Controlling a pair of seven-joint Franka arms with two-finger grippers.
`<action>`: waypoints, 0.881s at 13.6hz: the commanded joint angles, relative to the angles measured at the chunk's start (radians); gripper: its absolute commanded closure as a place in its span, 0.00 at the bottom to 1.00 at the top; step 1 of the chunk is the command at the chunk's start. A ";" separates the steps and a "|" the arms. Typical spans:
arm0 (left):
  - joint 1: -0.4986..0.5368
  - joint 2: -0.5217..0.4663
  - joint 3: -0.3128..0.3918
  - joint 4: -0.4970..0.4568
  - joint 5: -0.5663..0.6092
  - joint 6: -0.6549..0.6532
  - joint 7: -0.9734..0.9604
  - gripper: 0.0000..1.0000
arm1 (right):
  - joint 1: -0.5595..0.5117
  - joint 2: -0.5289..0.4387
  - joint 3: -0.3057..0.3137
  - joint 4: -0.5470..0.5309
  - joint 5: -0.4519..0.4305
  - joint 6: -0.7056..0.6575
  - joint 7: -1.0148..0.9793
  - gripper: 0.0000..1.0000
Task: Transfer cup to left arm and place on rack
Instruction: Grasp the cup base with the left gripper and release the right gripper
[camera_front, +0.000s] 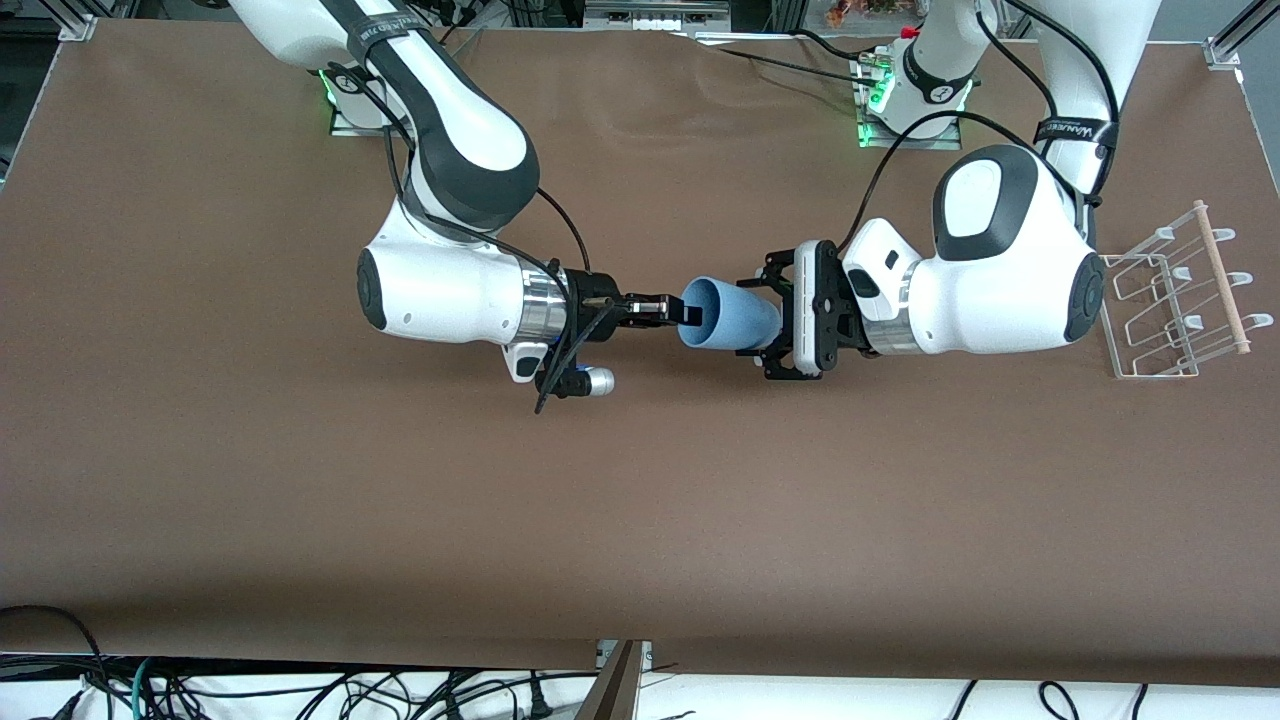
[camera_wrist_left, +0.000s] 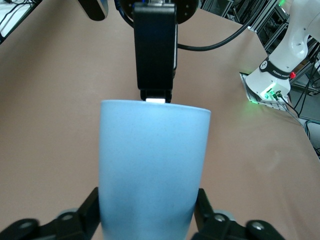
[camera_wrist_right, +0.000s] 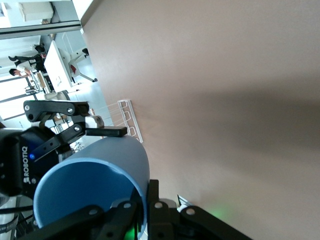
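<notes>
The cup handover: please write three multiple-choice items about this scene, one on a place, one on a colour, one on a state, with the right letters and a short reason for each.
1. Where is the rack?
A. at the left arm's end of the table
B. at the right arm's end
C. under the cup

2. What colour is the cup?
A. red
B. light blue
C. green

3. How is the cup held?
A. it lies on the table
B. by one gripper only
C. by both grippers

Answers:
1 A: the rack stands beside the left arm.
2 B: it is light blue in every view.
3 B: the right gripper pinches its rim, and the left gripper is still closing around its base, above the table.
</notes>
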 joint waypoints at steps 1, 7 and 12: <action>-0.022 0.005 0.004 0.009 -0.029 0.012 0.057 1.00 | -0.003 0.019 0.009 0.040 0.021 0.010 0.007 1.00; -0.016 -0.006 0.005 0.014 -0.018 -0.003 0.046 1.00 | -0.018 0.014 0.006 0.040 0.021 -0.002 0.004 0.00; -0.002 -0.063 0.017 0.031 0.104 -0.080 0.041 1.00 | -0.087 -0.006 0.005 0.040 0.019 -0.057 0.001 0.00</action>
